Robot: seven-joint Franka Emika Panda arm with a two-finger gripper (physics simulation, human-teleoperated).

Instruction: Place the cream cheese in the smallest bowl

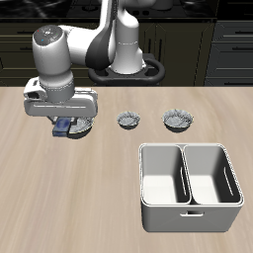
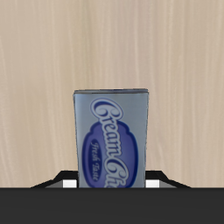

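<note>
Gripping cream cheese (image 2: 110, 140) between fingers, hand (image 1: 67, 126) clamped on box.

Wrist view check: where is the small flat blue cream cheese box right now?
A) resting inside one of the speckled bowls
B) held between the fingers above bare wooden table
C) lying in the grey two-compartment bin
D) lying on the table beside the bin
B: in the wrist view the small flat blue cream cheese box sits between the fingers, with only the wooden table behind it and no bowl rim around it.
</note>
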